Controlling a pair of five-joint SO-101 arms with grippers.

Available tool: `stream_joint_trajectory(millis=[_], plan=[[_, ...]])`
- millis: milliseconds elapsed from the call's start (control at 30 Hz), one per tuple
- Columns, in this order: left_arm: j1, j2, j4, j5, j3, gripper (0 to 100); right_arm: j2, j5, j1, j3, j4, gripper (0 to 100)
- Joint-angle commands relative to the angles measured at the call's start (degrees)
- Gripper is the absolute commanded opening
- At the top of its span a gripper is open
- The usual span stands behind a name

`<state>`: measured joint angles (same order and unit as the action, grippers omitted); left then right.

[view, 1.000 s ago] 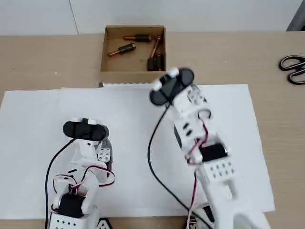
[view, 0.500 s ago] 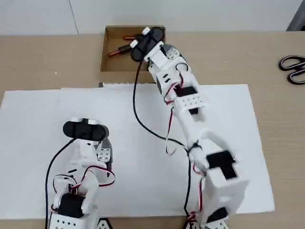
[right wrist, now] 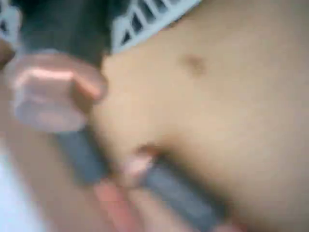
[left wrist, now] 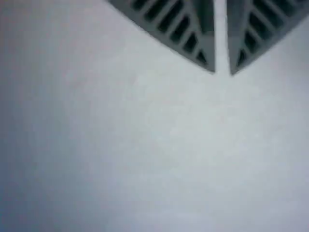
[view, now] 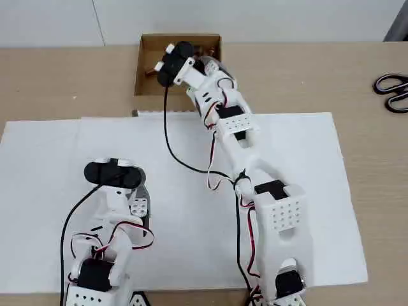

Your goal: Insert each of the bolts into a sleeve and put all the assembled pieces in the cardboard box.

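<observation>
Right pincer (view: 185, 58) hung over cardboard box (view: 145, 86) at 12 o'clock; grip could not be told. Left pincer (left wrist: 222, 72) together, empty, at 7 o'clock. Assembled piece (right wrist: 174, 191) lay in box. Judged: depositing stage, nearly done.

Right arm (view: 233, 124) stretched forward from paper (view: 51, 166) edge; wrist now over cardboard box (view: 145, 83).

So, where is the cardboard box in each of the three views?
High view: cardboard box at top centre, beyond the white paper.
Left wrist view: it faces the white paper, not the box.
Right wrist view: box floor close up, dark sleeve on it.
Landmark: the white paper, in the first two.
</observation>
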<state>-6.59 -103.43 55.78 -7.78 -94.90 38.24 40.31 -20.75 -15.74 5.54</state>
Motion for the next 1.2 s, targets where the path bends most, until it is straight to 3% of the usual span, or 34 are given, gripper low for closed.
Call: stream_joint_trajectory(millis=[0, 367, 533, 700, 1167], plan=[[0.4, -0.4, 0.3, -0.2, 0.3, 1, -1.3, 0.7, -0.4, -3.7, 0.2, 16.2], [0.4, -0.4, 0.3, -0.2, 0.3, 1, -4.3, 0.5, -0.3, -3.9, 0.4, 15.7], [0.4, -0.4, 0.3, -0.2, 0.2, 1, -9.8, 0.4, -0.3, -3.5, 1.6, 0.3], [0.4, -0.4, 0.3, -0.2, 0.2, 1, -16.2, -0.1, -0.3, -3.5, 10.2, 0.2], [0.4, -0.4, 0.3, 0.1, 0.2, 1, -34.0, -12.2, 1.5, -3.5, 31.5, 0.4]])
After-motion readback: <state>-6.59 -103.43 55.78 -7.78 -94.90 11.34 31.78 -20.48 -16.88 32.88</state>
